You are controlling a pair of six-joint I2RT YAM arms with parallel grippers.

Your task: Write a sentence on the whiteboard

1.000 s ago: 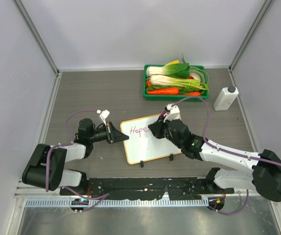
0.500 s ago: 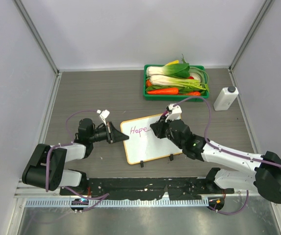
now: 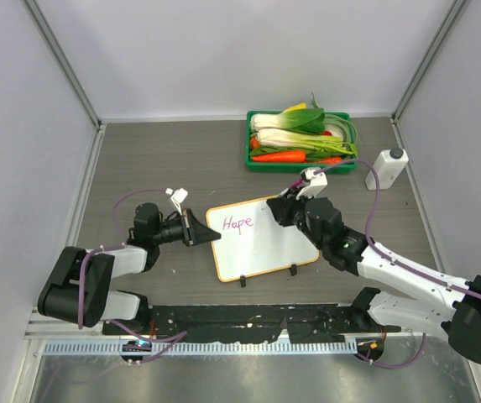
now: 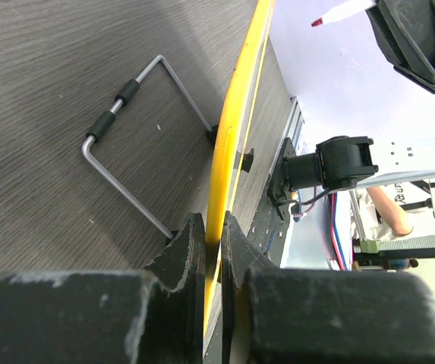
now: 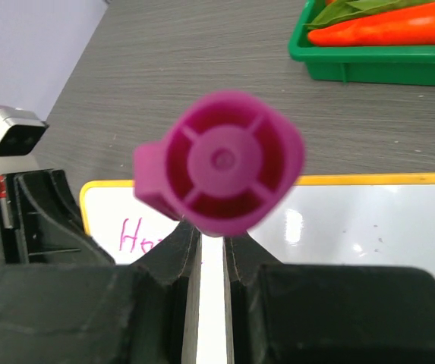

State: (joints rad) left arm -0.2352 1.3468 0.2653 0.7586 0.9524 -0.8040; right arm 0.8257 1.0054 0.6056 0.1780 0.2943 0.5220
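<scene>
The whiteboard (image 3: 261, 243), white with a thin orange rim, is propped up above the table between the arms. Of the sentence, only the pink word "Hope" (image 3: 238, 223) shows at the board's upper left. My left gripper (image 3: 210, 236) is shut on the board's left rim (image 4: 228, 144), with its jaws pinching the yellow edge (image 4: 212, 227). Over the board's upper right part, my right gripper (image 3: 280, 211) is shut on a marker with a magenta end (image 5: 221, 163). The marker's red tip (image 4: 317, 22) hangs well clear of the white surface (image 5: 369, 227). The start of the word, "Ho" (image 5: 137, 236), shows left of the right gripper (image 5: 211, 236).
A green tray of vegetables (image 3: 257, 159) stands at the back. A white bottle (image 3: 386, 168) is to its right. Two black clip feet (image 3: 243, 281) sit on the board's near edge. A bent wire stand (image 4: 126, 152) lies on the table under the board.
My right gripper has moved right and back along the board with the marker, away from "Hope", which is now fully uncovered. The left gripper and the board have not moved.
</scene>
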